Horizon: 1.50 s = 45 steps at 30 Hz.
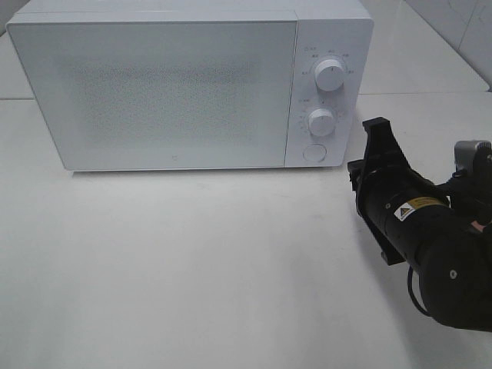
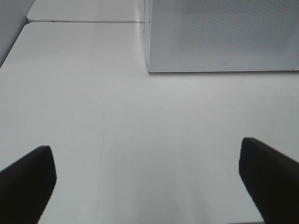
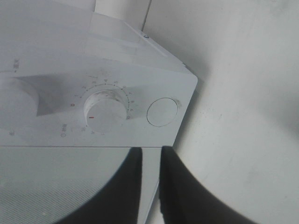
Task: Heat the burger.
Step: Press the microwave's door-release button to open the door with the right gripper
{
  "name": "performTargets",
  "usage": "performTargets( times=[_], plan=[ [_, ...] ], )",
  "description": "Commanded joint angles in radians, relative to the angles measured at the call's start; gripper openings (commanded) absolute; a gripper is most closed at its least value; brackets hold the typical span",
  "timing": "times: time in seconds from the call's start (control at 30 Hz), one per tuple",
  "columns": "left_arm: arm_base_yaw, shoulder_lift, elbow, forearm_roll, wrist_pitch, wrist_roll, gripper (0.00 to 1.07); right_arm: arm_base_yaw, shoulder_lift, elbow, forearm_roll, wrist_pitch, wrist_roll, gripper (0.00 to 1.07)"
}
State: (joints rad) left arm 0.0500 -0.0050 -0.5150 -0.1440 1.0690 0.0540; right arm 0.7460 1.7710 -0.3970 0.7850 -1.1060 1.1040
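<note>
Exterior high view, listed by size. Item one: white table [image 1: 192, 269], bare across its near half. Item two: white microwave oven [image 1: 154, 84] at the far side, with its frosted door [image 1: 154, 92] closed and its contents hidden. Item three: black right arm [image 1: 438, 261] at the near right. Its right gripper [image 3: 150, 151] is just beside the oven's control panel, the fingers drawn almost together with only a thin slit between them and nothing in it. Item four: left gripper [image 2: 145, 144], seen only in its wrist view, fingers spread wide over bare table near the oven's left front corner, holding nothing. Item five: upper knob [image 1: 330, 74], lower knob [image 1: 321, 121] and round button [image 1: 313, 153], stacked down the panel. Item six: the burger, which appears in no view; whether it sits behind the closed door cannot be told. Handling estimate for the burger: probably light, soft and easily crushed, with loosely stacked layers liable to slide apart. It is best taken gently across the sides, low enough to catch both bun halves.
</note>
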Motion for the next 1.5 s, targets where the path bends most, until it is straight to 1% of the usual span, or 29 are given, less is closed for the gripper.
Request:
performTargets(
  times=[0.03, 0.07, 0.27, 0.43, 0.5, 0.6, 0.67, 0.7, 0.87, 0.93, 1.17, 1.3, 1.5],
  plan=[
    [0.002, -0.018, -0.001, -0.007, -0.003, -0.001, 1.00, 0.005, -0.001, -0.008, -0.014, 0.009, 0.110, 0.03],
    [0.002, -0.018, -0.001, -0.007, -0.003, -0.001, 1.00, 0.005, -0.001, -0.008, -0.014, 0.009, 0.157, 0.00],
    [0.002, -0.018, -0.001, -0.007, -0.003, -0.001, 1.00, 0.000, 0.002, -0.008, -0.014, 0.010, 0.229, 0.00],
    [0.002, -0.018, -0.001, -0.007, -0.003, -0.001, 1.00, -0.001, 0.049, -0.015, -0.021, 0.004, 0.263, 0.00],
    [0.002, -0.018, -0.001, -0.007, -0.003, -0.001, 1.00, -0.001, 0.083, -0.039, -0.054, 0.003, 0.298, 0.00],
    [0.002, -0.018, -0.001, -0.007, -0.003, -0.001, 1.00, -0.001, 0.096, -0.050, -0.060, 0.004, 0.308, 0.00],
    [0.002, -0.018, -0.001, -0.007, -0.003, -0.001, 1.00, -0.005, 0.139, -0.097, -0.063, 0.006, 0.323, 0.00],
    [0.002, -0.018, -0.001, -0.007, -0.003, -0.001, 1.00, -0.005, 0.139, -0.097, -0.063, 0.006, 0.323, 0.00],
    [0.002, -0.018, -0.001, -0.007, -0.003, -0.001, 1.00, -0.044, 0.173, -0.140, -0.102, 0.039, 0.323, 0.00],
    [0.002, -0.018, -0.001, -0.007, -0.003, -0.001, 1.00, -0.085, 0.192, -0.182, -0.128, 0.073, 0.304, 0.00],
    [0.002, -0.018, -0.001, -0.007, -0.003, -0.001, 1.00, -0.135, 0.228, -0.248, -0.176, 0.091, 0.295, 0.00],
    [0.002, -0.018, -0.001, -0.007, -0.003, -0.001, 1.00, -0.177, 0.257, -0.301, -0.204, 0.153, 0.288, 0.00],
    [0.002, -0.018, -0.001, -0.007, -0.003, -0.001, 1.00, -0.188, 0.293, -0.335, -0.204, 0.157, 0.277, 0.00]
  ],
)
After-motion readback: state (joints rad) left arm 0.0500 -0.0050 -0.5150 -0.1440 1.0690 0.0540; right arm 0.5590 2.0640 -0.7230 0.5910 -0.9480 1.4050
